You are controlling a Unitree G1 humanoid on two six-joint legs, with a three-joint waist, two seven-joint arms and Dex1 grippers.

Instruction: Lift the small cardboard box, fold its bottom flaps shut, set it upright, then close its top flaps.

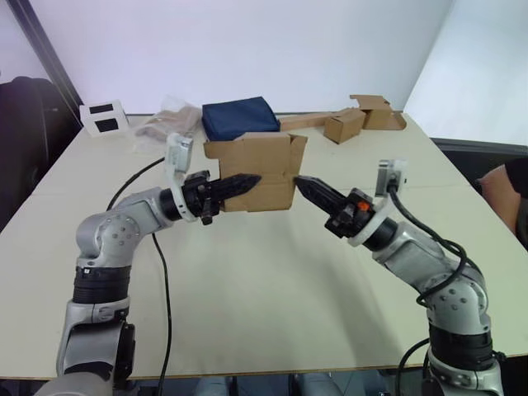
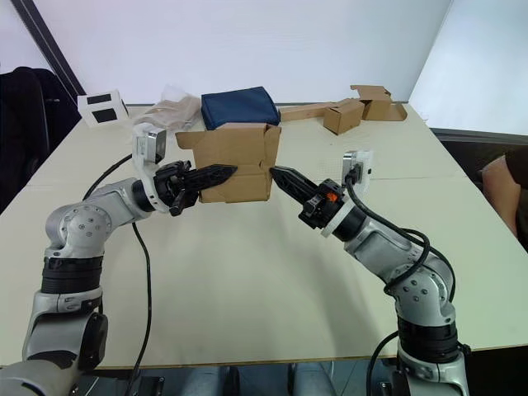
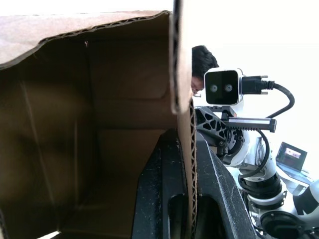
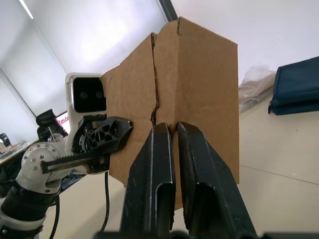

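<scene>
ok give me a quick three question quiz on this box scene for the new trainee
1. True or false: the small cardboard box rests flat on the table.
2. What does the left pincer hold?
A. a wall of the box
B. the navy blue pouch
C. nothing
3. Fill in: the right pincer has its fingers ____ and its tip at the box's side.

Key
1. False. The box is held up off the table.
2. A. The left wrist view shows one finger on each side of a corrugated wall.
3. Together. The right wrist view shows them nearly touching, with nothing between them.
</scene>
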